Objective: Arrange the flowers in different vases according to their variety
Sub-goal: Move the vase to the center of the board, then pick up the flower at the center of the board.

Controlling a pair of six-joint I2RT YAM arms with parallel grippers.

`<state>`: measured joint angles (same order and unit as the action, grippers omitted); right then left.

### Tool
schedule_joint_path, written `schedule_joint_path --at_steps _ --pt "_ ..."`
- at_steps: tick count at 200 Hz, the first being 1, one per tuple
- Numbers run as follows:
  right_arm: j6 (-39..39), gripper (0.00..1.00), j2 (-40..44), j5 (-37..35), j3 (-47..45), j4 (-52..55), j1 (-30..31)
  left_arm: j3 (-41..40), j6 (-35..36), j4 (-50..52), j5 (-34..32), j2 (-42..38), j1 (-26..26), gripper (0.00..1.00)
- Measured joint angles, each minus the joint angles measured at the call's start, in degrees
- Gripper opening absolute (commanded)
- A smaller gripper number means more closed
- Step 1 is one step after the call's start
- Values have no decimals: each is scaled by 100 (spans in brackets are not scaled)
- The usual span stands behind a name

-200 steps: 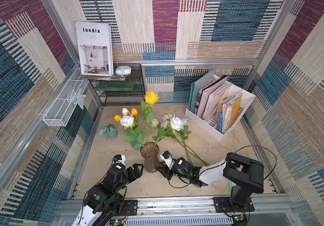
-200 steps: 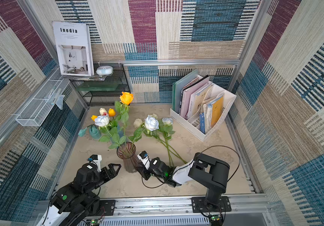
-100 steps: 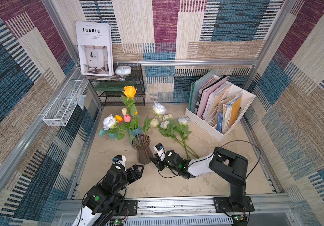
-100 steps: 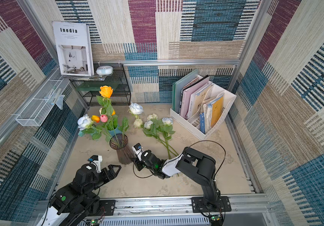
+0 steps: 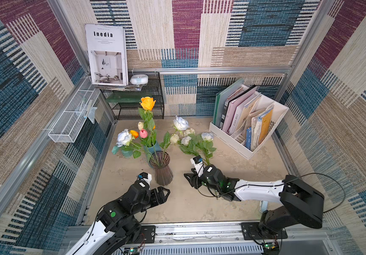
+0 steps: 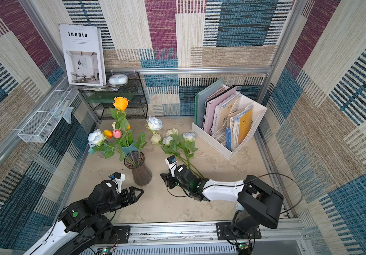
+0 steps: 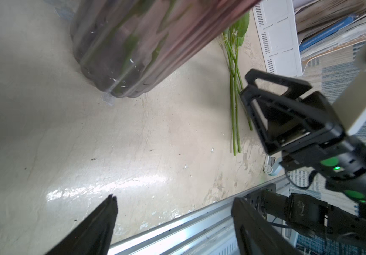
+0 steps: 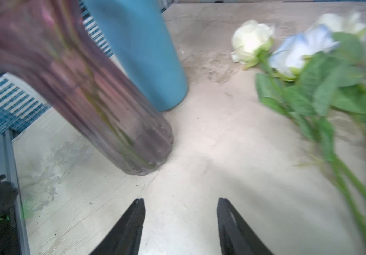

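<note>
Nudged leftward since a second ago, the purple vase point(image 5: 162, 174) stands upright just in front of the blue vase point(image 8: 142, 55), the left fingers point(image 7: 98, 227) spread empty near its base. Right fingers point(image 8: 129, 227), parted and empty, sit apart from it; loose roses point(image 5: 199, 143) lie on the tabletop point(image 5: 188, 209).

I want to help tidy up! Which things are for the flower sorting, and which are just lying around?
For the job: purple glass vase, blue vase, orange rose, tulips, loose roses.

Just lying about: teal watering can, Inedia magazine, white file holder, wire basket.
</note>
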<state>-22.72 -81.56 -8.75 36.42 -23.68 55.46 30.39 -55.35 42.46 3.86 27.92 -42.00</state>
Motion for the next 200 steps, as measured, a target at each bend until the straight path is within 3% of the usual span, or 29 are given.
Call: schedule_joint_path --at_steps 49,79,120,160,200 --pt "-216 64 1381 72 214 1580 -1204 702 -354 -535 -1056 1620 -1832 86" --pt "-317 63 1803 225 328 2444 -1963 1429 -463 -1010 -1478 2999 -2389 77" --pt "-487 60 2579 365 85 3126 -2736 3099 -472 -1362 -1635 5209 -2498 64" --pt "-601 55 3093 415 -13 3517 -3084 5226 -232 -1123 -1722 7208 -2245 36" --pt "-656 53 3560 450 -109 3792 -3202 7344 92 -251 -1604 9162 -1668 36"
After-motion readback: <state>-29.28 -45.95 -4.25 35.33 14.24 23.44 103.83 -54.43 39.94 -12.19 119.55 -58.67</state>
